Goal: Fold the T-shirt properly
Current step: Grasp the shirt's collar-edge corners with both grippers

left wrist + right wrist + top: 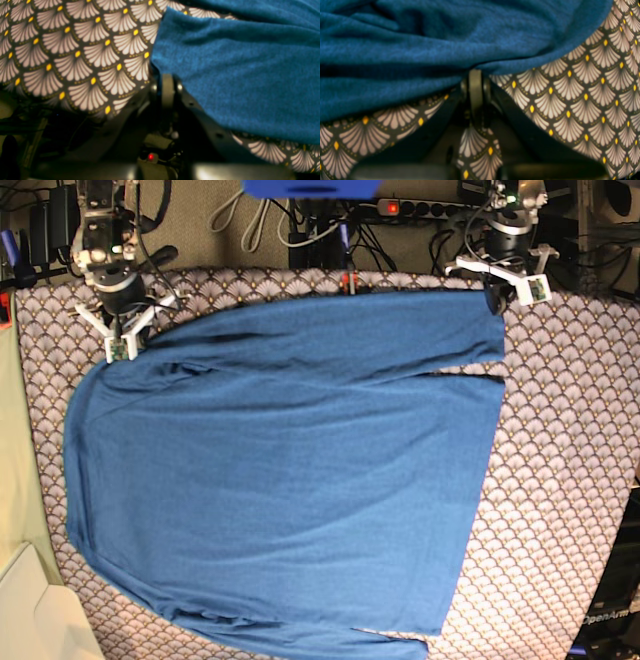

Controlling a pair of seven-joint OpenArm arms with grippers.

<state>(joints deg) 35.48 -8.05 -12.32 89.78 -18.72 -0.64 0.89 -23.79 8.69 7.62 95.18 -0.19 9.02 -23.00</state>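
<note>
1. Covering the whole table: a grey-white scallop-patterned cloth [560, 480] with small yellow dots, bare along the base view's right side and in strips at the left and bottom edges.
2. Spread flat over most of that cloth: the blue T-shirt [290, 480], long sleeves alongside the body, one sleeve lying along the top edge with a dark crease beneath it.
3. At the shirt's top corner on the base view's left: the right gripper [475, 75], jaws pressed together, pinching a fold of the blue knit right at its edge, patterned cloth showing below it.
4. At the shirt's top corner on the base view's right: the left gripper [167, 80], jaws closed, tips at the corner of the blue fabric; actual grip on the fabric impossible to tell from the blurred wrist view.
</note>
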